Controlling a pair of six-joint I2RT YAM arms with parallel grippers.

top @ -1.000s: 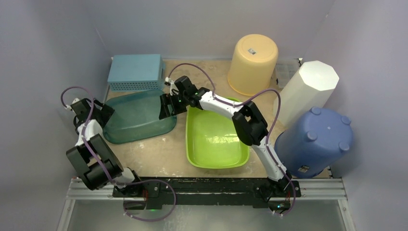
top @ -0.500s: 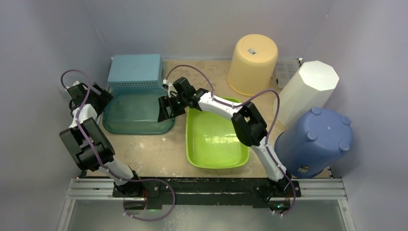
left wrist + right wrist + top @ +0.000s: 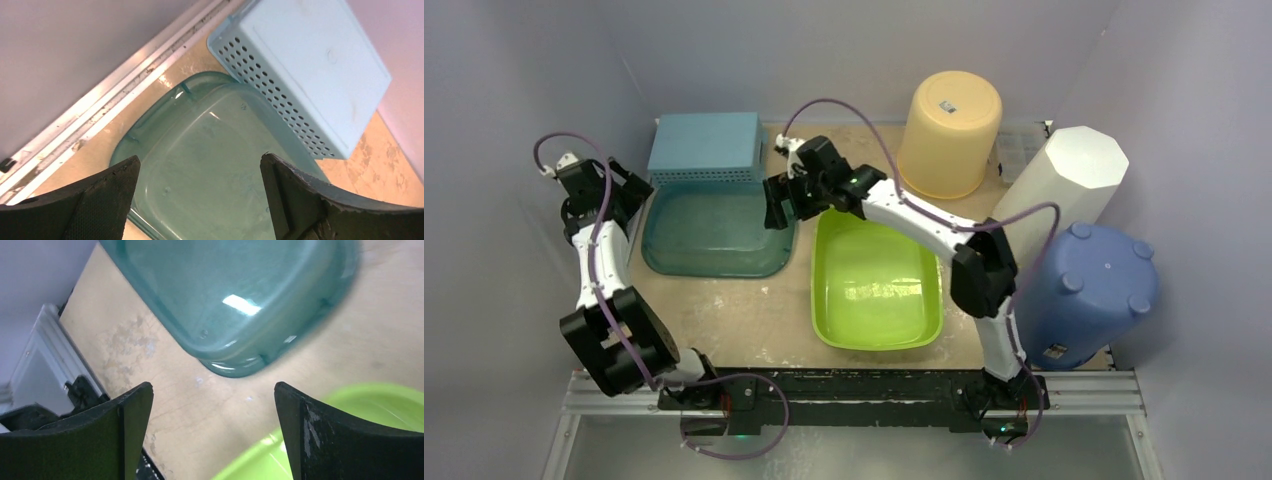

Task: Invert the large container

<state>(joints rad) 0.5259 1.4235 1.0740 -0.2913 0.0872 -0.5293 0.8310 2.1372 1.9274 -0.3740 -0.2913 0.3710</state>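
While left claw (image 3: 200, 160) and right claw (image 3: 212, 387) are hanging spread, you're risking bumps.
Dipping could be shoving the teal tub (image 3: 714, 232) askew.

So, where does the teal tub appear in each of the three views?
Overhead: teal tub left of centre, just in front of the blue basket.
Left wrist: teal tub fills the middle, blue basket behind.
Right wrist: teal tub in the upper half, lime tub at the bottom.
Shared landmark: the beige table.
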